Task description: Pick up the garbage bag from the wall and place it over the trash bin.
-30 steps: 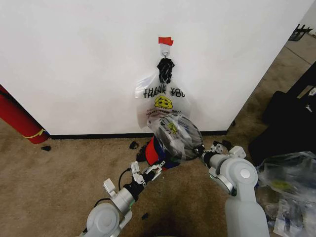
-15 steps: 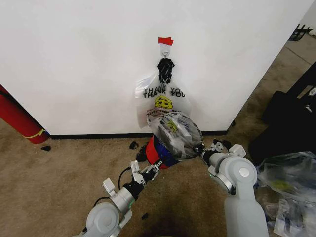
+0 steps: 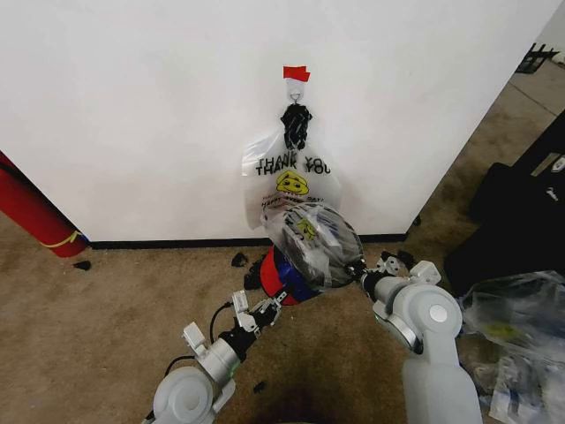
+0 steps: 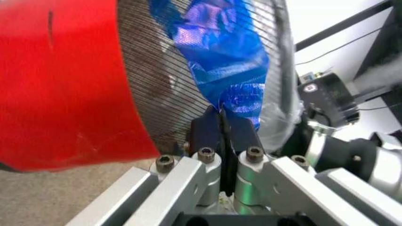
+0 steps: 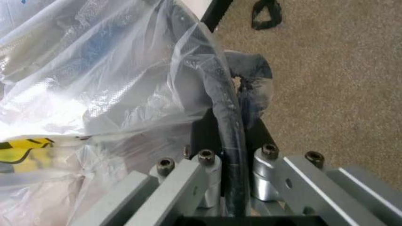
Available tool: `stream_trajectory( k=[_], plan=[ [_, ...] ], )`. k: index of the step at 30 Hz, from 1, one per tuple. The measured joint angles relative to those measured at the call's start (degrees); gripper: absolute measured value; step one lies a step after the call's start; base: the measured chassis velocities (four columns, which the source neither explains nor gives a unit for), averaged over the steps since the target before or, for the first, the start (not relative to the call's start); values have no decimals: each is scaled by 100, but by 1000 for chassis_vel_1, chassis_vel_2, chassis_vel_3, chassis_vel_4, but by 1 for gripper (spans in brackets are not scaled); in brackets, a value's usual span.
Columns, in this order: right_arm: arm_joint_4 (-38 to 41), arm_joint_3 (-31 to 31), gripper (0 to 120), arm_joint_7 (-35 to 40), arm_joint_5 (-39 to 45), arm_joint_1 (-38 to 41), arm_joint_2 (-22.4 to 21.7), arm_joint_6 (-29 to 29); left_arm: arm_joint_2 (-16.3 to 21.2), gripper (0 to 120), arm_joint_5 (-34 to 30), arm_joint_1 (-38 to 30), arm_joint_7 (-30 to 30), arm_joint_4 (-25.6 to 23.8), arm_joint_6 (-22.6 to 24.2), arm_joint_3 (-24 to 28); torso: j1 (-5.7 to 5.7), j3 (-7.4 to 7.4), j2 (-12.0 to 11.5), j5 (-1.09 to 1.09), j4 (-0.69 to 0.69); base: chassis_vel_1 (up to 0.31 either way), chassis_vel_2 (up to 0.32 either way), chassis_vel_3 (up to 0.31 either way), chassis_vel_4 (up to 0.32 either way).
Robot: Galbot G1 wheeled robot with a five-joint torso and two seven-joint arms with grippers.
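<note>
Both pincers [image 3: 281, 299] [image 3: 356, 268] pinch garbage bag [image 3: 311, 240] over trash bin [image 3: 275, 274].

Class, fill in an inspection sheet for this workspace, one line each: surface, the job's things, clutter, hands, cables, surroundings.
Surface: brown carpet running up to the white wall.
Job's things: garbage bag draped over the mouth of the tilted trash bin; a second smiley bag hangs from the wall hook.
Clutter: black scraps by the baseboard; clear plastic bundle on the right.
Hands: left hand shut on the garbage bag's blue strip beside the bin's mesh; right hand shut on the bin's rim, with plastic over it.
Cables: black cable looping along the left arm.
Surroundings: red cylinder at left; black case at right.
</note>
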Motion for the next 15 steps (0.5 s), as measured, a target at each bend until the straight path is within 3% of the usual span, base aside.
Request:
stream_trajectory(
  k=[15],
  plan=[
    [264, 70, 1, 6, 136, -159, -2, -49, -98, 0, 350, -186, -89, 381, -47, 139, 0, 0, 0, 0, 0, 0, 0, 0, 0]
  ],
)
